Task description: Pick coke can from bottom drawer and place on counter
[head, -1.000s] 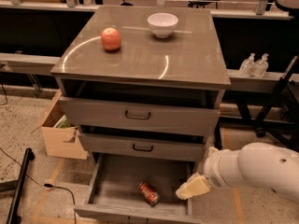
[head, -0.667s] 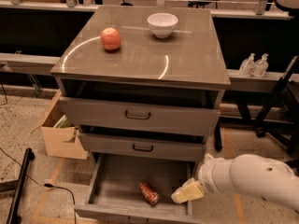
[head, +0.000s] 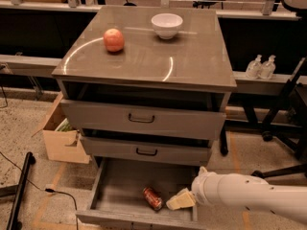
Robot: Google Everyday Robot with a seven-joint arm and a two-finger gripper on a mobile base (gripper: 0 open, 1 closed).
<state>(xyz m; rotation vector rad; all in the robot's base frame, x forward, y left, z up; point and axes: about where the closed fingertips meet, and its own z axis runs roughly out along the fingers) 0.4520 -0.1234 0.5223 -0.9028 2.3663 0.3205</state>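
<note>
The coke can [head: 152,198], red with silver ends, lies on its side on the grey floor of the open bottom drawer [head: 120,195], right of its middle. My gripper [head: 178,201] comes in from the lower right on a white arm and sits low inside the drawer, just right of the can, a small gap apart from it. The counter [head: 144,56] is the glossy grey-brown cabinet top above.
An orange-red apple [head: 114,40] and a white bowl [head: 167,25] stand on the counter. Two upper drawers with black handles stick out slightly above the bottom drawer. A cardboard box [head: 61,137] sits left of the cabinet. Two bottles [head: 261,67] stand on a ledge at right.
My arm and gripper have moved left and lower into the drawer, closing the gap to the can. The can has not moved.
</note>
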